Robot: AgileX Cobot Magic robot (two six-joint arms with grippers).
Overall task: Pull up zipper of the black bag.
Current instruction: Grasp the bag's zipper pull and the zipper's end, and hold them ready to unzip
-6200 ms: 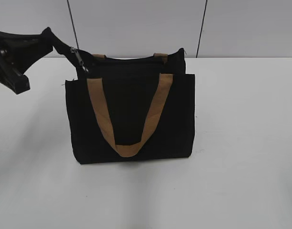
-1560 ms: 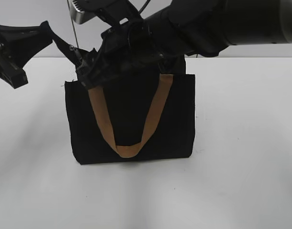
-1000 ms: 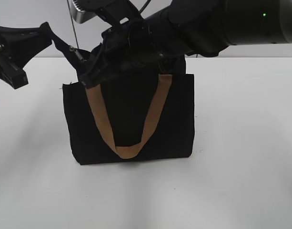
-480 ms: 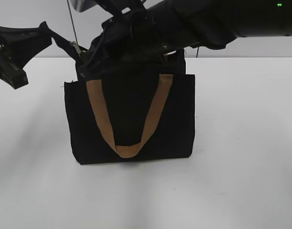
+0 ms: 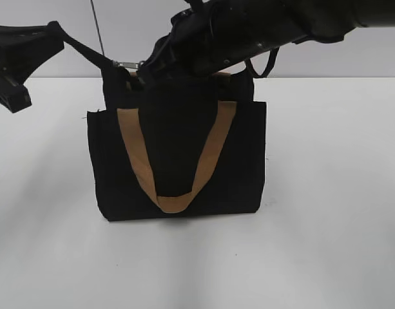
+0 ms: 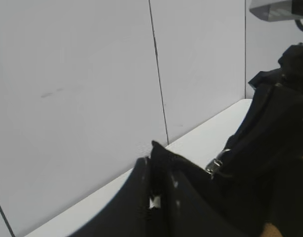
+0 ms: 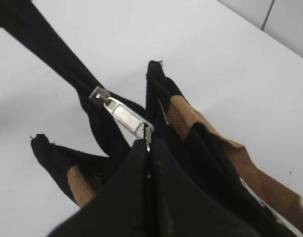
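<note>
While the black bag (image 5: pixel 178 161) stands upright on the white worktop (image 5: pixel 326 193), its front pocket panel facing the exterior camera and a tan webbing handle (image 5: pixel 174 161) hanging down the front in a V, both arms work at its top edge. From the left of the exterior view, the left hand (image 5: pixel 52 32) is clamped on the black tail of the zipper tape (image 5: pixel 87 51), which runs taut and slanted from the hand down to the bag's upper left corner. The left wrist view shows the two dark fingers (image 6: pixel 141 197) pressed together around that black fabric, with the grey wall panels (image 6: pixel 92 74) behind. Reaching in from the upper right, the right arm (image 5: pixel 261 26) crosses above the bag, and the right hand (image 7: pixel 147 148) is pinched shut on the end of the silver pull tab. The zipper (image 7: pixel 119 112) sits at the left end of the bag's top opening, its slider on the black tape and its tab drawn out level toward the right hand; in the exterior view it shows as a small bright piece of metal (image 5: pixel 126 64) just above the bag's upper left corner. Behind the slider in the right wrist view, the mouth of the bag gapes open, with the second tan handle (image 7: pixel 210 143) lying inside the fold
</note>
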